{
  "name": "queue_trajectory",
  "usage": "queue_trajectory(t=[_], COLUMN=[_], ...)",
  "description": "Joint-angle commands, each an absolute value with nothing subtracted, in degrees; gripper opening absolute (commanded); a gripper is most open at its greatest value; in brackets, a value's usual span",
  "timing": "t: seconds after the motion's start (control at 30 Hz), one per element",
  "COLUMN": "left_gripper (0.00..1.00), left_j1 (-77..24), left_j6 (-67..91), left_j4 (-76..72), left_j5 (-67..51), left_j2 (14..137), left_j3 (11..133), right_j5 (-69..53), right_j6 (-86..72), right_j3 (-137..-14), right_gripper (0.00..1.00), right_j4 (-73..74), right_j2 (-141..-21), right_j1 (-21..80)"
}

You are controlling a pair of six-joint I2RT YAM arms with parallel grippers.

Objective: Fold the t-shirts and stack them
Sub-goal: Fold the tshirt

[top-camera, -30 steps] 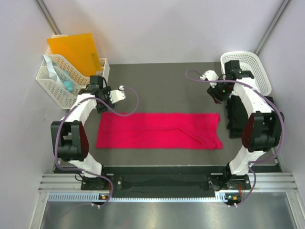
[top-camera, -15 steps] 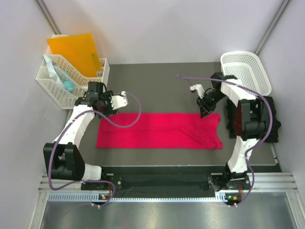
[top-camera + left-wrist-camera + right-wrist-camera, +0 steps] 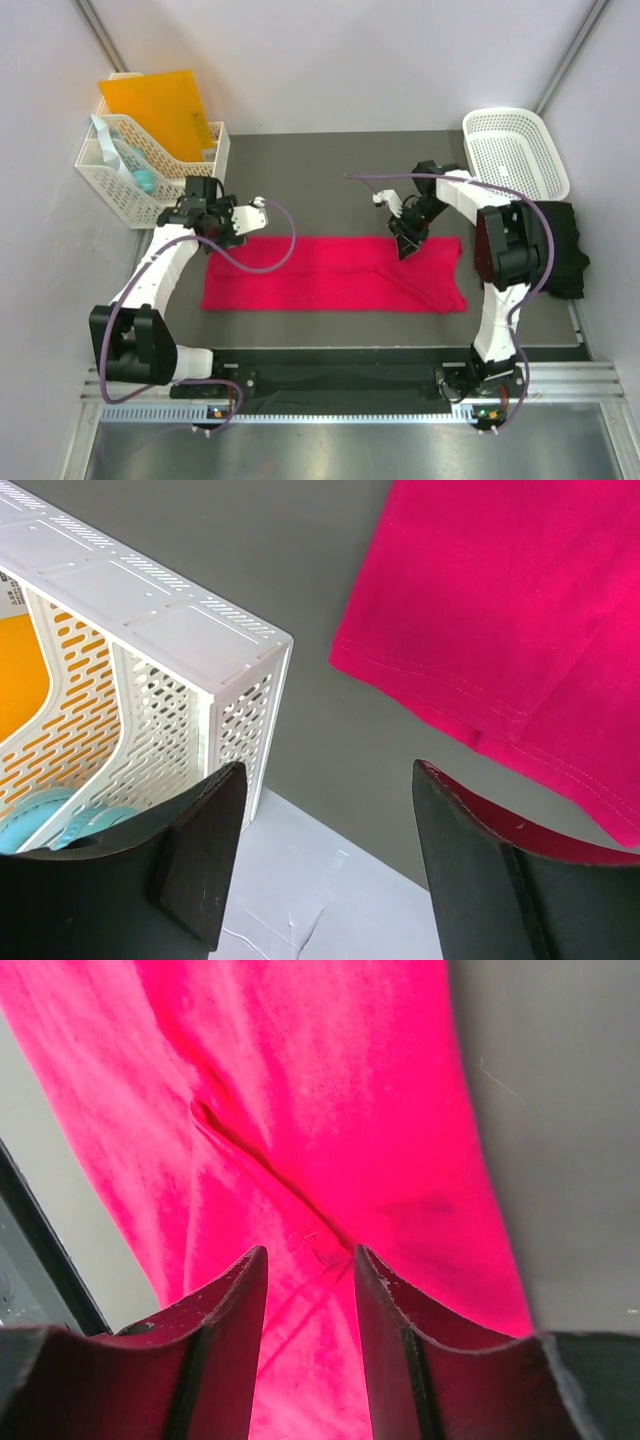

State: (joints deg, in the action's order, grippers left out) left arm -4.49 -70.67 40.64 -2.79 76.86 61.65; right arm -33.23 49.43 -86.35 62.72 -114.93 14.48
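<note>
Bright pinkish-red cloth t-shirt (image 3: 335, 273) lies as a long folded strip on the dark grey table (image 3: 330, 170). The right gripper (image 3: 310, 1252) has swung in from the white lattice plastic basket (image 3: 515, 150) to its far edge, jaws narrowly parted, holding nothing. The left gripper (image 3: 217, 235), spread wide and empty, has risen over its far-left corner. Both look poised for the next fold.

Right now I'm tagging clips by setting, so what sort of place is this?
Probably a lab test cell: a metal rail carrying two robot arms, bare white walls boxing in the grey table, and a red t-shirt laid flat.
</note>
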Motion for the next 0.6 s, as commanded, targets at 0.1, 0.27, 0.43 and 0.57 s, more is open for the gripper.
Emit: queue_trajectory(t=[0.1, 0.27, 0.43, 0.57], left_gripper=[0.72, 0.72, 0.72, 0.72], left_j1=[-4.7, -4.7, -4.7, -4.7], left_j6=[-71.0, -71.4, -71.7, -71.6], left_j4=[40.3, 39.6, 39.5, 39.4], left_j5=[-3.3, -3.3, -3.4, -3.7], left_j2=[76.1, 76.2, 76.4, 76.4], left_j3=[60.8, 60.3, 60.0, 59.9], right_j5=[-33.9, -33.8, -33.1, -33.0], right_j6=[50.4, 50.4, 50.1, 49.9], right_j3=[-86.6, -85.7, -85.2, -83.9], right_gripper=[0.40, 0.36, 0.34, 0.31], right_j4=[62.9, 63.0, 62.7, 62.4], right_j2=[-115.8, -116.2, -116.3, -115.2], right_j1=[14.5, 14.9, 15.2, 15.4])
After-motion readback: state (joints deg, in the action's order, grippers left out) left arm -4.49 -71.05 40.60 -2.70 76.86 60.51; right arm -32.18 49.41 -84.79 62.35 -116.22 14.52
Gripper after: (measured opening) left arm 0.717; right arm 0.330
